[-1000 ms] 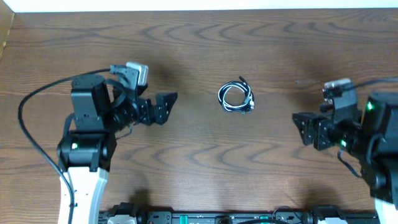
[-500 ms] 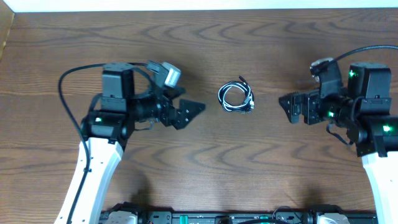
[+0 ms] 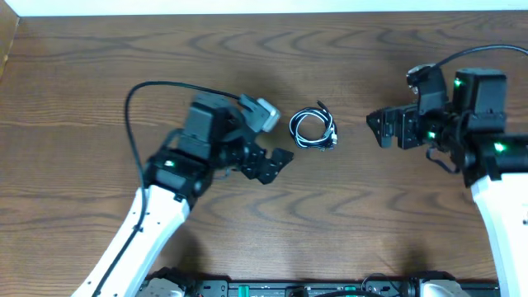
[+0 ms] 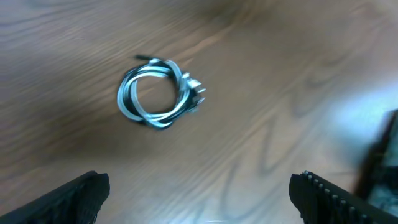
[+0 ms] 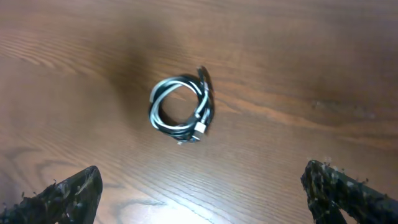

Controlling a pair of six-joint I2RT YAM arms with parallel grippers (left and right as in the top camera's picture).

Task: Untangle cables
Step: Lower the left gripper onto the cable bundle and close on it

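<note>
Plainly, round cables (image 3: 313, 129) coil flat; left end effector (image 3: 275, 166), right end effector (image 3: 376, 129) agape.

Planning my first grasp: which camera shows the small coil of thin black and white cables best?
Right wrist: the coil of thin black and white cables is sharp, a plug end visible. Left wrist shows it large but blurred; overhead shows it whole but tiny.

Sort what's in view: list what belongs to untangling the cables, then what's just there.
For the job:
- cables, one small black-and-white coil lying on the table
- left gripper, jaws open
- right gripper, jaws open

Just there:
- wooden table
- thick black arm cable, part of the robot's own wiring
</note>
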